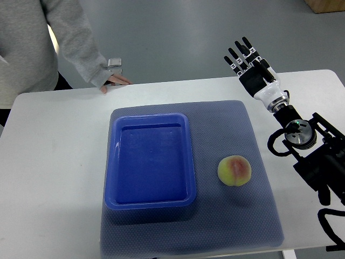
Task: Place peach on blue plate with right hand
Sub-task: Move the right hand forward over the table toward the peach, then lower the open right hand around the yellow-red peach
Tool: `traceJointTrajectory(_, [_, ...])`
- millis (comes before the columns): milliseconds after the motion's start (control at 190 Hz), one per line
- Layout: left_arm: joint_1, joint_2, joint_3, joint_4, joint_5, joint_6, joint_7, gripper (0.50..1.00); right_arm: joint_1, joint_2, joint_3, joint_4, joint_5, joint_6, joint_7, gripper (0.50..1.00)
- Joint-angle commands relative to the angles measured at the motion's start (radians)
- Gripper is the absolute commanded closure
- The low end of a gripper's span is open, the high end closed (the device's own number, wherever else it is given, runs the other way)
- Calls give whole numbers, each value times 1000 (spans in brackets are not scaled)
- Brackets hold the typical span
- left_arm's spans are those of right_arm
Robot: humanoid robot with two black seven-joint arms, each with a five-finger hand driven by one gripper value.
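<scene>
A yellow-pink peach lies on the grey-blue mat, just right of the blue plate. The blue plate is a rectangular tray with raised walls, empty, on the left half of the mat. My right hand is held above the table's far right edge, well beyond and to the right of the peach. Its black fingers are stretched out straight and hold nothing. Its arm comes in from the right edge.
A person in a grey sleeve stands at the far left, with a hand resting on the white table's far edge next to a small shiny object. My arm's black joints lie over the table's right side.
</scene>
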Motion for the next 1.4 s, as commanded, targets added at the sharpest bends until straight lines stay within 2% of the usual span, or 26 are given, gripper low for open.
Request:
traceJointTrajectory(0, [0, 0, 0, 0, 0, 0, 0, 500, 2, -1, -2, 0, -1, 0, 0, 570])
traceJointTrajectory(294, [0, 0, 1, 0, 2, 0, 0, 500, 7, -8, -11, 0, -18, 1, -3, 570])
traceJointTrajectory(399, [0, 0, 1, 0, 2, 0, 0, 500, 36, -76, -137, 43, -187, 41, -20, 570])
traceJointTrajectory(504, [0, 0, 1, 0, 2, 0, 0, 500, 50, -197, -293, 161, -386, 64, -52, 570])
traceJointTrajectory(625, [-2, 0, 1, -1, 2, -2, 0, 500, 132, -347, -460, 299, -656, 96, -92, 570])
traceJointTrajectory(672, [-2, 0, 1, -1, 2, -2, 0, 500, 132, -347, -460, 299, -656, 96, -92, 570])
traceJointTrajectory(677, [-2, 0, 1, -3, 2, -2, 0, 500, 186, -402, -515, 339, -760, 110, -107, 570])
traceJointTrajectory(698, [-3, 0, 1, -3, 2, -2, 0, 500, 214, -421, -535, 352, -799, 118, -112, 570])
traceJointTrajectory(761, [-5, 0, 1, -14, 2, -2, 0, 500, 307, -464, -590, 384, -900, 161, -124, 570])
traceJointTrajectory(814, [-5, 0, 1, -14, 2, -2, 0, 500, 307, -464, -591, 384, -900, 161, -124, 570])
traceJointTrajectory(819, [-5, 0, 1, -17, 2, -2, 0, 500, 394, -497, -647, 410, -963, 161, -147, 570])
traceJointTrajectory(829, [-5, 0, 1, -17, 2, -2, 0, 500, 416, -507, -663, 417, -972, 161, -153, 570])
traceJointTrajectory(871, [-11, 0, 1, -17, 2, -2, 0, 500, 493, -537, -724, 444, -985, 161, -184, 570])
traceJointTrajectory(913, [-11, 0, 1, -17, 2, -2, 0, 500, 493, -538, -724, 444, -985, 161, -184, 570])
traceJointTrajectory(919, [-12, 0, 1, -17, 2, -2, 0, 500, 581, -568, -803, 477, -985, 161, -222, 570])
traceJointTrajectory(1045, [-14, 0, 1, -17, 2, -2, 0, 500, 734, -633, -922, 591, -974, 161, -291, 570])
traceJointTrajectory(1092, [-14, 0, 1, -17, 2, -2, 0, 500, 734, -633, -922, 591, -974, 161, -291, 570])
traceJointTrajectory(1097, [-14, 0, 1, -17, 2, -2, 0, 500, 758, -658, -936, 643, -954, 161, -307, 570])
traceJointTrajectory(1176, [-15, 0, 1, -17, 2, -2, 0, 500, 761, -694, -937, 710, -905, 161, -310, 570])
traceJointTrajectory(1223, [-15, 0, 1, -17, 2, -2, 0, 500, 761, -694, -937, 711, -905, 161, -310, 570])
traceJointTrajectory(1228, [-15, 0, 0, -17, 2, -2, 0, 500, 757, -718, -945, 747, -876, 161, -310, 570])
traceJointTrajectory(1239, [-15, 0, 0, -17, 2, -2, 0, 500, 752, -723, -946, 753, -871, 161, -310, 570])
traceJointTrajectory(1349, [-15, 0, 0, -18, 2, -2, 0, 500, 738, -732, -948, 776, -854, 161, -308, 570])
traceJointTrajectory(1396, [-15, 0, 0, -18, 2, -2, 0, 500, 691, -734, -945, 786, -847, 161, -302, 570])
